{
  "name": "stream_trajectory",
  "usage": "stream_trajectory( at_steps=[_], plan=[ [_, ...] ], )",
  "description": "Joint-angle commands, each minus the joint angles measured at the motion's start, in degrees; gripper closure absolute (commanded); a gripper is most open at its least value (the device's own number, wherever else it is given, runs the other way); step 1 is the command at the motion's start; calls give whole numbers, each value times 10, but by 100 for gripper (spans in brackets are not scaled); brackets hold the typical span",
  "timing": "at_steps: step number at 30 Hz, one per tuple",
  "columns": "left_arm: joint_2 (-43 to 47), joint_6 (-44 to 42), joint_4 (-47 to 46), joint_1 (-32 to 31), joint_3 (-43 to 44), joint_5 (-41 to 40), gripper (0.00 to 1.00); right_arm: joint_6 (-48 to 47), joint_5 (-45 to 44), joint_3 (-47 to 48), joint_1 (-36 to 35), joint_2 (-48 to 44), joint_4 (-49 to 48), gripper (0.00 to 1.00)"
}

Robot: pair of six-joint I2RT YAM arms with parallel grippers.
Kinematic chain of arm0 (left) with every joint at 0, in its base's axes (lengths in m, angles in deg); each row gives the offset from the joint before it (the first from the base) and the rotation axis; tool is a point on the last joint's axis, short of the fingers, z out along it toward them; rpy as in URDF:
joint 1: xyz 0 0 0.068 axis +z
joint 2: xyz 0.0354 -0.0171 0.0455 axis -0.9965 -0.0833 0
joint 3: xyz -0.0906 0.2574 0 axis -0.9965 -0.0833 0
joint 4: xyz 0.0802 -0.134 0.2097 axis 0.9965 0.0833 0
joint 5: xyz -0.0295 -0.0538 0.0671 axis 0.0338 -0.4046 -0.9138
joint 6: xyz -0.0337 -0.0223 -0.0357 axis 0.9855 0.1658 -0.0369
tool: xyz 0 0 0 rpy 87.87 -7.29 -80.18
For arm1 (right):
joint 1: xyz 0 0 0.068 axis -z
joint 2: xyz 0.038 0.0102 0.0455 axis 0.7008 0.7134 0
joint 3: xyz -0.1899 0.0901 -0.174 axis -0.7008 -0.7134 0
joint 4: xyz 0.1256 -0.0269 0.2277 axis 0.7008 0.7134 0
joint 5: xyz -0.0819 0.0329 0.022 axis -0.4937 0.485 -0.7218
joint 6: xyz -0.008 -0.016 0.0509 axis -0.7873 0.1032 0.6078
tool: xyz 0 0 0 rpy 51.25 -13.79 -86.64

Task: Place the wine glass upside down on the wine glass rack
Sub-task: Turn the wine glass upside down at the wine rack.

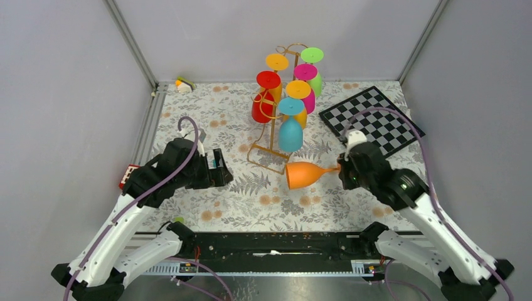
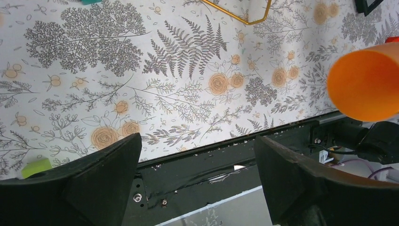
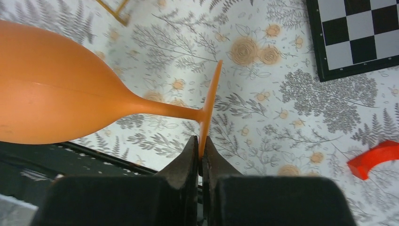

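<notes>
An orange wine glass (image 1: 305,174) lies sideways in the air, bowl mouth toward the left arm, foot toward the right arm. My right gripper (image 1: 342,169) is shut on the thin edge of its foot (image 3: 210,107); in the right wrist view the bowl (image 3: 51,89) fills the left side. The gold wire wine glass rack (image 1: 271,135) stands behind it with several coloured glasses hanging upside down, its wavy base just left of the orange bowl. My left gripper (image 1: 221,169) is open and holds nothing, left of the glass; the glass mouth (image 2: 364,84) shows at the right of its view.
A black-and-white chequered board (image 1: 371,120) lies at the back right. A red curved piece (image 3: 374,158) sits on the floral cloth near the right arm. A small green object (image 2: 35,167) lies near the table's front edge. A small toy (image 1: 184,84) rests in the back-left corner.
</notes>
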Motion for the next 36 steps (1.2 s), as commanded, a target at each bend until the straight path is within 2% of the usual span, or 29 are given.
stream_trajectory(
  at_steps=[1,7,18,27,36],
  plan=[
    [12,-12,-26,39,-14,60,1,-49,-43,38,2,69,11,100],
    [20,-12,-24,56,-22,79,1,-81,-101,55,1,98,-3,100],
    [32,1,-36,61,-33,104,1,-156,-183,64,-18,79,-19,100],
    [43,24,-57,62,-33,131,1,-214,-348,107,-126,134,-27,100],
    [58,38,-52,64,-11,139,1,-317,-535,84,-289,181,-99,100]
  ],
)
